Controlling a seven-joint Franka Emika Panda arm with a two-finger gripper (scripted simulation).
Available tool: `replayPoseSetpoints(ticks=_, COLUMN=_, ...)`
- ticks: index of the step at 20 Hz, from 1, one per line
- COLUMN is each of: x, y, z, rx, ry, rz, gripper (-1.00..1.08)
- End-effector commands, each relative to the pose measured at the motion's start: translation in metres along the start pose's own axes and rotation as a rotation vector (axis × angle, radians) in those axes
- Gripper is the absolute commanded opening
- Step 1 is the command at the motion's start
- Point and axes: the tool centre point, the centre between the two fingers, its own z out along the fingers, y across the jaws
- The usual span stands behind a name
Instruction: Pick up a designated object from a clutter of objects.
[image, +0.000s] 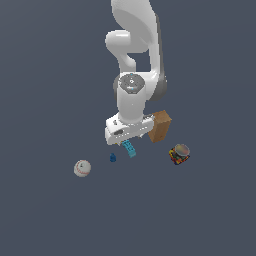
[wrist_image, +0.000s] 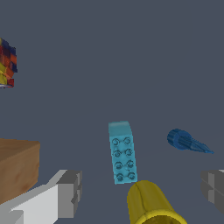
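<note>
Between your spread, empty gripper (wrist_image: 140, 192) fingers lies the cyan brick (wrist_image: 122, 153), just past the yellow cup (wrist_image: 151, 203). You look mid-approach; next, descend and clamp. On either side of the brick: blue piece (wrist_image: 186, 141), brown box (wrist_image: 17, 168).

**Plastics, Card-Brown Box and a Matt Ground**

The small cyan studded plastic building brick (wrist_image: 121, 153) looked smooth and faintly glossy. The yellow cylindrical cup (wrist_image: 150, 204) had a satin plastic sheen. The tall brown box (wrist_image: 17, 168) appeared matt, like cardboard or wood. The robot's white claw (wrist_image: 142, 192) looked like smooth moulded plastic with grey ridged pads (wrist_image: 70, 192). The dark grey-blue desk (wrist_image: 109, 57) was flat and matt.
</note>
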Motion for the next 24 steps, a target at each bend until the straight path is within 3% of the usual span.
replayPoseSetpoints(ticks=1, x=-0.005, y=-0.001, z=0.016, rx=0.001, ry=0.006, rz=-0.036, gripper=1.0)
replayPoseSetpoints(ticks=10, x=-0.017, y=-0.004, z=0.049, rx=0.003, ry=0.014, rz=-0.107, gripper=1.0)
replayPoseSetpoints(ticks=24, x=-0.018, y=-0.005, z=0.075, rx=0.003, ry=0.014, rz=-0.113, gripper=1.0)
